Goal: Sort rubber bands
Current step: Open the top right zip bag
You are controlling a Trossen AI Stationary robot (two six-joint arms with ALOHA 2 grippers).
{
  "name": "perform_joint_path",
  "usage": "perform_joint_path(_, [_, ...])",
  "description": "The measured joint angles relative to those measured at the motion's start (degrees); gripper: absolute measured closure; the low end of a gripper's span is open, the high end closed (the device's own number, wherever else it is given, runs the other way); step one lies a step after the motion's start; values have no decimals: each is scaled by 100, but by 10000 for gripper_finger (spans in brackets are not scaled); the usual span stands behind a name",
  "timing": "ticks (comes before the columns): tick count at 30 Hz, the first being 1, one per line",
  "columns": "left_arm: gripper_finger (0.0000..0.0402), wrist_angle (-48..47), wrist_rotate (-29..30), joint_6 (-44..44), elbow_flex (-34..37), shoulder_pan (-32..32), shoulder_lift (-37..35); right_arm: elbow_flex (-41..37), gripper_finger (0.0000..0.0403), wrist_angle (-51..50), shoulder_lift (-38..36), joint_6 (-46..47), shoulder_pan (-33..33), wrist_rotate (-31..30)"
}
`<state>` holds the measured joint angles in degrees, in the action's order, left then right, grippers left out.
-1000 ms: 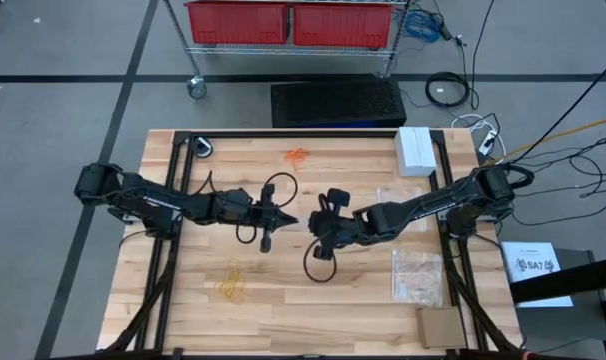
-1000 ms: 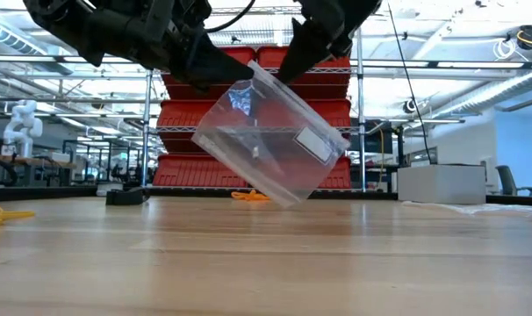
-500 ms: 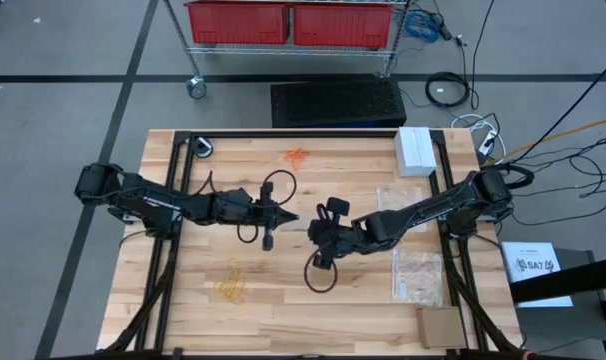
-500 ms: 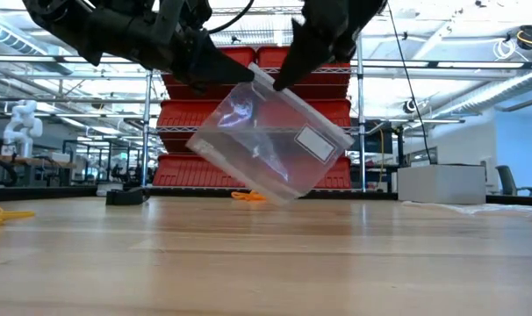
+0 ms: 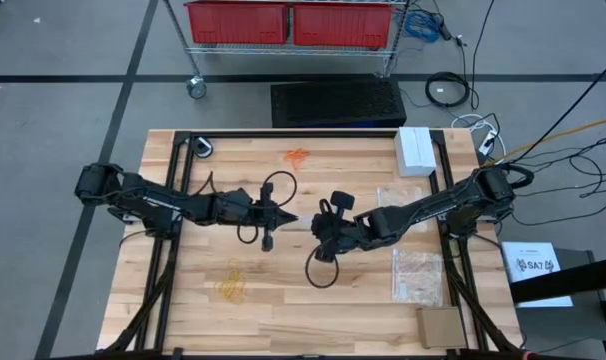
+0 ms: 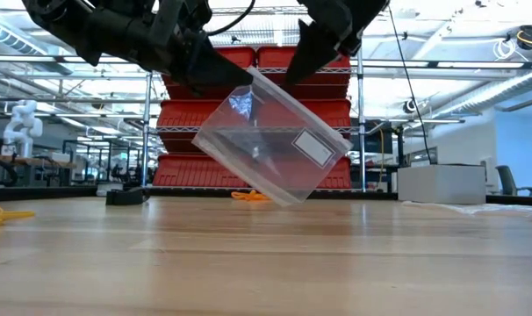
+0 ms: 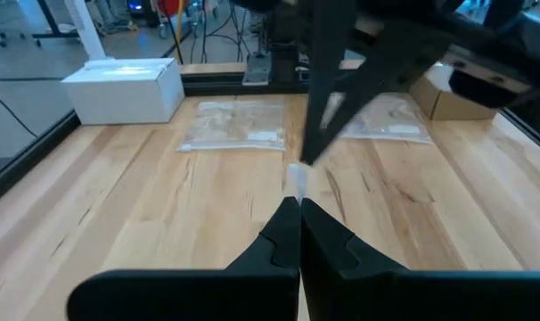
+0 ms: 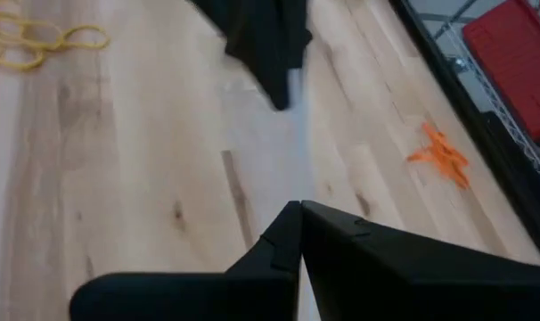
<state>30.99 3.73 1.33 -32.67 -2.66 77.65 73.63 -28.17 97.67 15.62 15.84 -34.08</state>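
Note:
A clear plastic bag [image 6: 270, 140] with a white label hangs tilted above the middle of the table. Both grippers are shut on it. My left gripper [image 5: 291, 219] reaches in from the left and my right gripper [image 5: 315, 227] from the right, their tips close together. The rubber bands lie loose on the wood: an orange cluster [image 5: 297, 156] near the far edge and a yellow cluster [image 5: 231, 285] near the front left. In the low view the orange ones [image 6: 248, 196] show behind the bag. I see no black cluster. My left gripper [image 7: 298, 207] pinches the bag's upper edge [image 7: 296, 181] between its two fingers, close to the bag's highest corner. It comes almost level from the table's left. The bag hangs below, clear of the table. My right gripper [image 8: 298, 210] pinches the same upper edge [image 8: 296, 169] a little farther along, between its two fingers. It slants downward from the table's right. The bag hangs tilted under it, its lowest corner [image 6: 292, 202] above the wood.
Two more clear bags [image 5: 398, 198] [image 5: 418, 275] lie flat at the right. A white box [image 5: 415, 150] stands at the far right and a cardboard box [image 5: 440, 326] at the near right corner. Black cable loops hang by both wrists.
The bag has rocked a little under the two grippers, dipping on its left side and coming back to much the same tilt. Both grippers have kept their hold and hardly moved.

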Motion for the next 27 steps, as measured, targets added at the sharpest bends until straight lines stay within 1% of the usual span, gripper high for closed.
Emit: perform_joint_path(27, [402,-11,0,45,0,0,0,-2,403,-5,28,-169,-116,-183])
